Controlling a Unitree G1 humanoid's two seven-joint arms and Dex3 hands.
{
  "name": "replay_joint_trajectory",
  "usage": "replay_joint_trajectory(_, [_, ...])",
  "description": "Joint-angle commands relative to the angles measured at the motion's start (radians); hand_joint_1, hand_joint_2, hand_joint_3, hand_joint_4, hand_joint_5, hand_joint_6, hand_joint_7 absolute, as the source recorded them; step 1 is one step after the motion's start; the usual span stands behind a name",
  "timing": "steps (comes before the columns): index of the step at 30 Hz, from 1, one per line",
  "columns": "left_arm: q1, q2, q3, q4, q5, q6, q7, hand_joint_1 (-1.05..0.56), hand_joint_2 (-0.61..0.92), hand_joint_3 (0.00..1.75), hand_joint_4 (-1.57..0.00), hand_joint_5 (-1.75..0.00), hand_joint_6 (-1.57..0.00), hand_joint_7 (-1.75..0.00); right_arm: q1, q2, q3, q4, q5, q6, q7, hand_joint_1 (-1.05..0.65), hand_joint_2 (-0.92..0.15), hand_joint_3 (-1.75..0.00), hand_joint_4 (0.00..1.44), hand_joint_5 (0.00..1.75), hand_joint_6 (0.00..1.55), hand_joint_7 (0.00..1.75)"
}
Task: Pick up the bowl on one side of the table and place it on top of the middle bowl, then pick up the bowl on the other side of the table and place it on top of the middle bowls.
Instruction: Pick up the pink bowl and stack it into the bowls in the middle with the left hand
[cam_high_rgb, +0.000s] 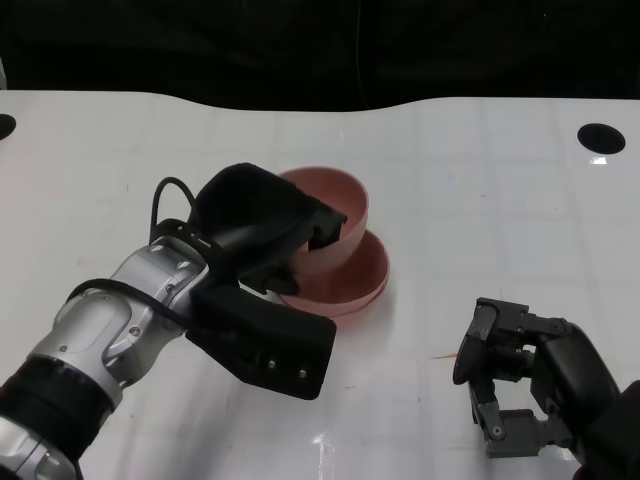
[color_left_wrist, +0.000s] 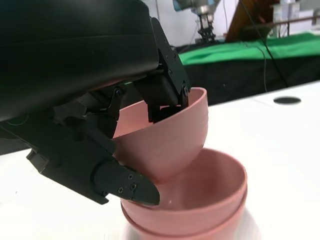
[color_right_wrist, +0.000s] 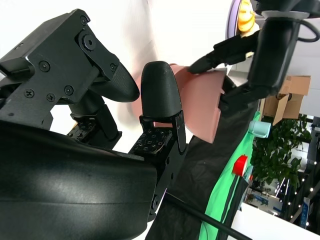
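Left hand (cam_high_rgb: 262, 235), just left of centre in the head view, grips a pink bowl (cam_high_rgb: 335, 225) by its rim, fingers hooked inside and thumb under the wall. That bowl sits tilted over the stacked bowls (cam_high_rgb: 345, 285) at mid-frame, its underside low over their opening. White tabletop (cam_high_rgb: 480, 200) lies bare to the right of the stack and toward the curved far edge at the top of the frame, where a dark hole (cam_high_rgb: 601, 138) sits at upper right. Right hand (cam_high_rgb: 520, 375), at lower right, holds nothing, fingers curled partly apart, well clear of the bowls.

From the left wrist, the held bowl (color_left_wrist: 165, 142) hangs tilted at centre, pinched between fingers (color_left_wrist: 167, 92) over its rim and the thumb (color_left_wrist: 127, 185) beneath; its bottom dips into the upper stacked bowl (color_left_wrist: 210, 197), possibly touching the inner wall. Open tabletop (color_left_wrist: 280, 135) stretches right.

From the right wrist, the right hand's fingers (color_right_wrist: 160, 90) stand apart around nothing at centre; beyond them the pink bowl (color_right_wrist: 202, 107) shows, gripped by the left hand (color_right_wrist: 250, 55) at upper right.
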Motion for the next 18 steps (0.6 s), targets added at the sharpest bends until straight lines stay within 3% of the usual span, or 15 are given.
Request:
replay_joint_trajectory(1, [-0.022,0.01,-0.016,0.028,0.014,-0.016,-0.008,-0.31,0.91,0.02,-0.84,-1.71,-1.12,-0.38,0.006,-0.003,-0.011,-0.017,0.015,0.007,0.003,-0.07,-0.34,-1.51,0.89,1.75,0.83,1.48])
replay_joint_trajectory(6, [-0.013,-0.006,-0.033,0.065,0.017,-0.007,-0.011,-0.3,0.88,0.0,-0.83,-1.69,-1.14,-0.33,0.008,0.003,-0.007,-0.023,0.013,0.014,0.0,-0.07,-0.34,-1.51,0.91,1.75,0.83,1.49])
replay_joint_trajectory(7, [-0.011,-0.008,-0.034,0.067,0.012,-0.004,-0.03,-0.3,0.9,0.03,-0.82,-1.26,-1.08,-0.27,0.008,0.004,-0.007,-0.023,0.015,0.016,0.001,-0.07,-0.34,-1.51,0.91,1.75,0.83,1.49])
replay_joint_trajectory(9, [-0.007,-0.01,-0.039,0.071,0.007,0.001,-0.056,-0.31,0.92,0.1,-0.8,-0.8,-0.95,-0.14,0.01,0.003,-0.008,-0.025,0.016,0.02,0.002,-0.07,-0.34,-1.51,0.91,1.75,0.83,1.49])
replay_joint_trajectory(10, [-0.004,-0.012,-0.041,0.07,0.007,0.008,-0.068,-0.34,0.92,0.13,-0.69,-0.53,-0.78,-0.06,0.011,0.002,-0.008,-0.025,0.017,0.019,0.003,-0.07,-0.34,-1.51,0.91,1.75,0.83,1.49])
replay_joint_trajectory(13, [0.007,-0.021,-0.044,0.064,0.011,0.036,-0.086,-0.44,0.92,0.14,-0.43,-0.2,-0.46,-0.01,0.013,-0.001,-0.011,-0.024,0.022,0.014,0.007,-0.07,-0.34,-1.51,0.9,1.75,0.83,1.49])
replay_joint_trajectory(18, [0.02,-0.011,-0.048,0.036,0.019,0.059,-0.105,-0.61,0.92,0.21,-0.19,-0.04,-0.24,0.0,0.011,0.0,-0.009,-0.024,0.027,0.018,0.007,-0.06,-0.34,-1.51,0.9,1.75,0.83,1.49])
